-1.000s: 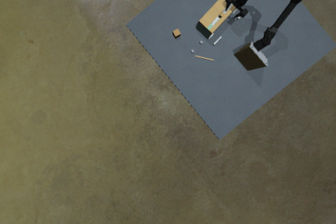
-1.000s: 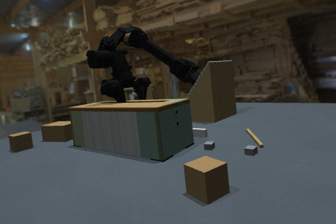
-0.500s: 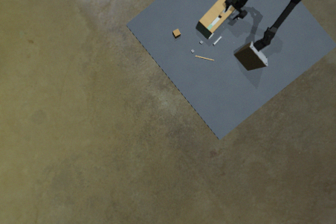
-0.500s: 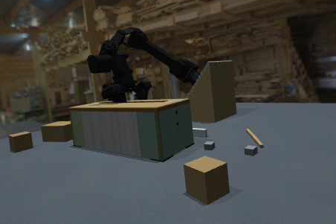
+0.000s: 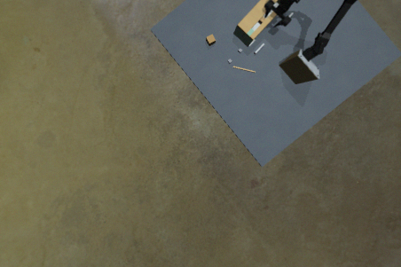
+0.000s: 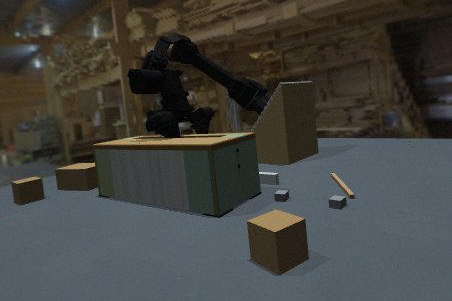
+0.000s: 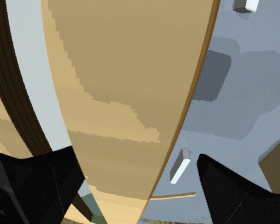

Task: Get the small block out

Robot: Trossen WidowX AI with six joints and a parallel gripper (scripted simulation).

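The box (image 6: 180, 171) is long, with a tan top (image 5: 259, 12), a grey ribbed front and green ends. It stands on the grey mat. My gripper (image 6: 175, 126) is open and empty, pointing down, with its fingertips at the level of the box's top near the far end; it also shows in the overhead view (image 5: 280, 8). In the wrist view the tan top (image 7: 125, 85) fills the space between the two black fingers. The small block on the shelf is hidden in every view.
A tan cube (image 6: 277, 240) lies in front of the box, and two tan blocks (image 6: 27, 190) (image 6: 76, 176) lie left of it. Two small grey cubes (image 6: 281, 195) (image 6: 337, 201), a white bar (image 6: 268, 178) and a wooden stick (image 6: 342, 185) lie by the box's right end. The arm's base (image 5: 299, 66) stands behind.
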